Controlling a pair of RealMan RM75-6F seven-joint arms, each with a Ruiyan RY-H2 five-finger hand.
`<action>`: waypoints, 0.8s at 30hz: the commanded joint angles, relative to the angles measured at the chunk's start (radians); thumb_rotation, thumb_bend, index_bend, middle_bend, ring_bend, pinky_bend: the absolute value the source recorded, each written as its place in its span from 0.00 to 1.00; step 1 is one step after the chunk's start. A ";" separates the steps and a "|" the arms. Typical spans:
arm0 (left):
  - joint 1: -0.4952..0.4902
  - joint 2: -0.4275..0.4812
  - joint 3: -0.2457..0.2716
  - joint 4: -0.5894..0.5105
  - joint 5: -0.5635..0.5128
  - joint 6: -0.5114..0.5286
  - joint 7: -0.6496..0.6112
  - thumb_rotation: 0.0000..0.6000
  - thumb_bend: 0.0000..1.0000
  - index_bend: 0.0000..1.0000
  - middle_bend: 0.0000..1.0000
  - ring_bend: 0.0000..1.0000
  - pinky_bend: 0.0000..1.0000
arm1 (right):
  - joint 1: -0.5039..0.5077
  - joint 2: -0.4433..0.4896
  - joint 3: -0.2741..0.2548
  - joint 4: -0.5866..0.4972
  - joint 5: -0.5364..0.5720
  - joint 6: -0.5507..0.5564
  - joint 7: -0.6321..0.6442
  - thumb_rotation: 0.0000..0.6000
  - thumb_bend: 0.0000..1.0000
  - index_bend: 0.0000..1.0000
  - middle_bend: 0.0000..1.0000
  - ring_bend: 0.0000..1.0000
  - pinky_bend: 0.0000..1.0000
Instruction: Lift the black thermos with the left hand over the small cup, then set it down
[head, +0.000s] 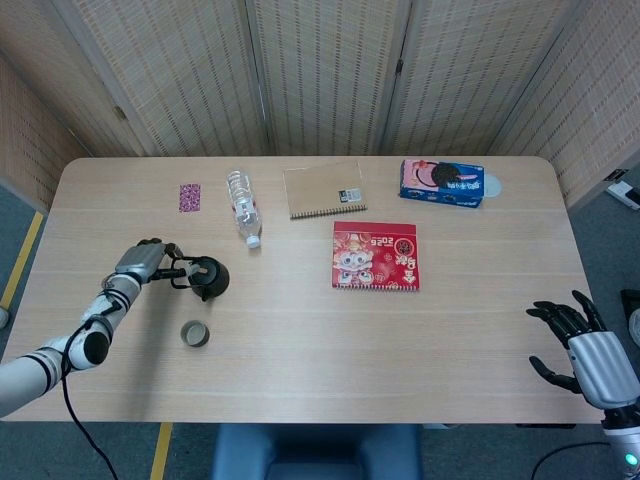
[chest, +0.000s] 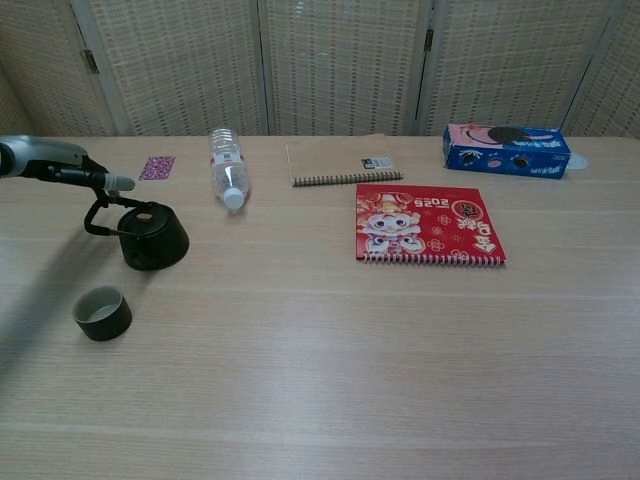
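The black thermos (head: 208, 278) (chest: 154, 237) stands upright on the table at the left, its loop handle pointing left. My left hand (head: 142, 261) (chest: 48, 162) hovers just left of it, fingers stretched toward the handle; one fingertip (chest: 118, 184) reaches over the handle's top, and nothing is gripped. The small dark cup (head: 195, 334) (chest: 102, 313) sits in front of the thermos, nearer the table's front edge and apart from it. My right hand (head: 580, 345) hovers open at the table's front right corner, seen only in the head view.
A plastic water bottle (chest: 227, 167) lies behind and to the right of the thermos. A pink card (chest: 157, 167) lies behind the left hand. A brown notebook (head: 324, 189), a red notebook (head: 375, 256) and a blue cookie box (head: 442, 182) occupy the middle and right.
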 joint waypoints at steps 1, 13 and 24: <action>0.002 0.009 0.012 -0.026 0.012 0.015 0.007 0.21 0.16 0.30 0.29 0.11 0.00 | 0.001 -0.001 0.001 0.001 -0.002 0.000 0.002 1.00 0.27 0.23 0.24 0.22 0.04; 0.024 0.070 0.058 -0.177 0.064 0.102 0.045 0.21 0.16 0.32 0.32 0.13 0.00 | 0.005 -0.003 0.002 0.007 -0.006 0.001 0.009 1.00 0.27 0.23 0.24 0.22 0.04; 0.047 0.070 0.050 -0.264 0.178 0.188 0.058 0.22 0.16 0.33 0.33 0.14 0.00 | 0.009 -0.005 0.002 0.009 -0.008 -0.002 0.010 1.00 0.27 0.23 0.25 0.22 0.04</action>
